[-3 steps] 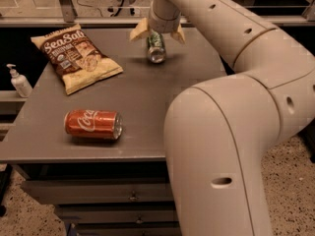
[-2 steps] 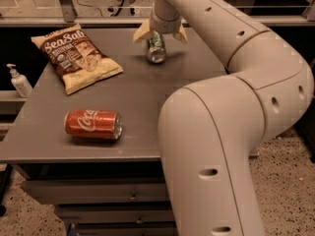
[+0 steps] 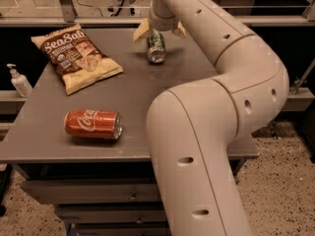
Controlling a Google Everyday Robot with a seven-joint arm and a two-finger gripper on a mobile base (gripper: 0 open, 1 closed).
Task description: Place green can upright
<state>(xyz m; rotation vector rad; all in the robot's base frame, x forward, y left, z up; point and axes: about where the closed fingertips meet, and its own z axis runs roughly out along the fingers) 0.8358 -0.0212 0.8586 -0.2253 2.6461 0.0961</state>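
- Since a second ago: arm (image 3: 197,156) elbow swung in toward centre; green can (image 3: 156,49) unmoved, end effector (image 3: 160,32) shifted slightly.
- Far left: pump bottle (image 3: 19,80), off the surface (image 3: 147,97) edge.
- Chip bag (image 3: 76,55) flat, back left.
- Red can (image 3: 93,124) on its side, front left.
- Green can on its side, back centre, silver end facing camera.
- End effector over the can's far end, released, fingers (image 3: 141,32) splayed either side.
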